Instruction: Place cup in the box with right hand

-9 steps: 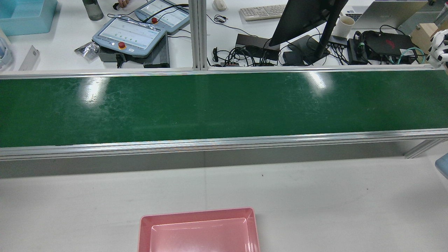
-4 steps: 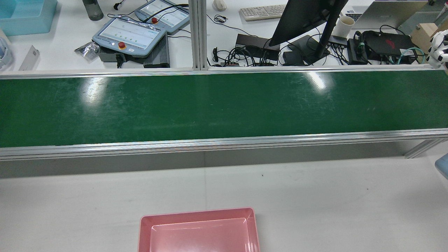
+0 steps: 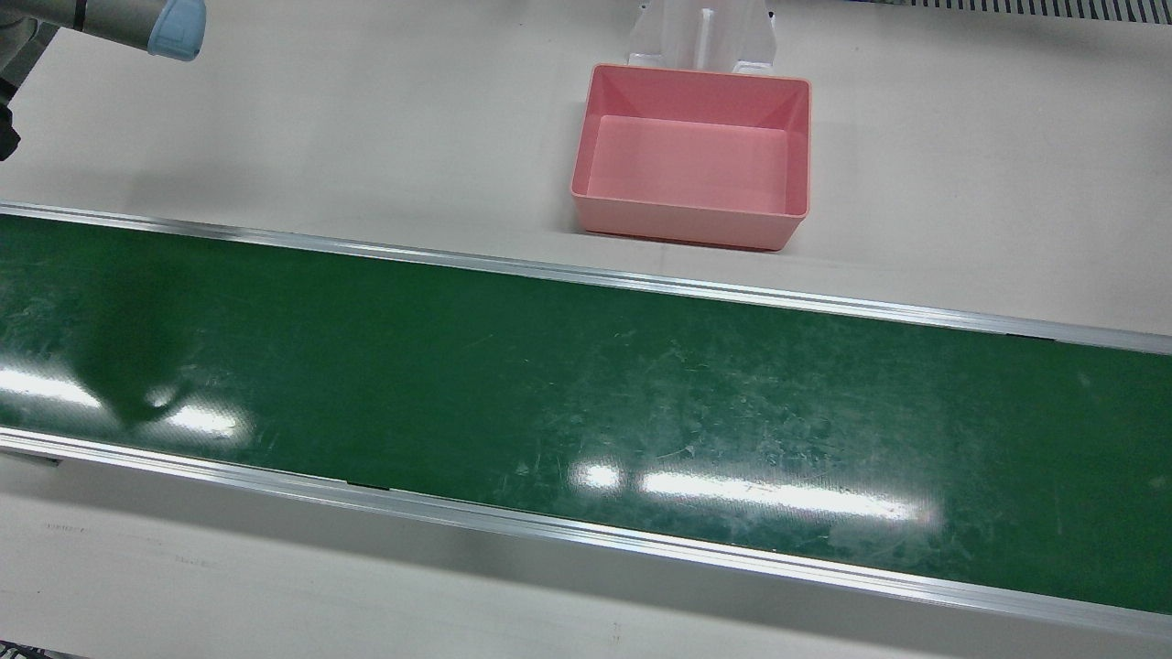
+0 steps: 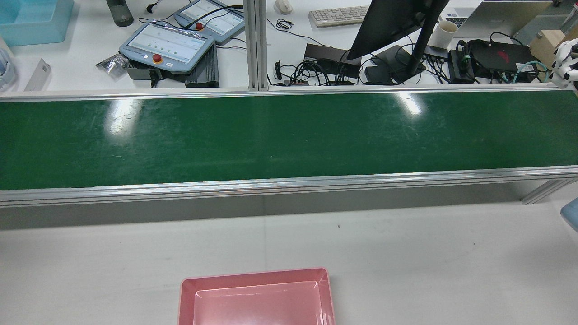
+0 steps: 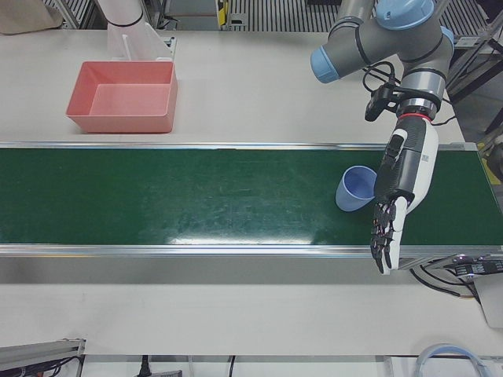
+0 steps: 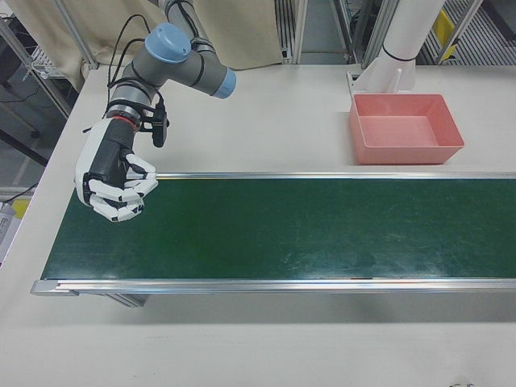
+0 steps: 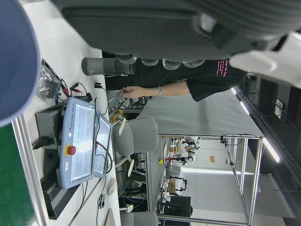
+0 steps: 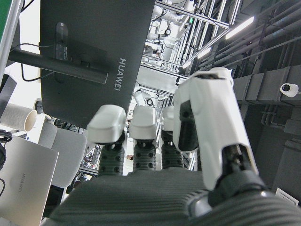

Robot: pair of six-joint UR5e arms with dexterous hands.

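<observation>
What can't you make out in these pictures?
- Cup: only the left-front view shows it whole; the front and rear views crop that end of the belt.
- Whether the left hand touches the cup: it sits beside it, contact unclear.
- Right hand: cut by the frame edge in the rear view, only white fingertips show.
- Box: its near side is cut off by the rear view's bottom edge.

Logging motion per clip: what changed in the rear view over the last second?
A person's hand near the far teach pendants has withdrawn from sight. The right hand hardly moved at the belt's right end; the pink box and green belt look unchanged.
</observation>
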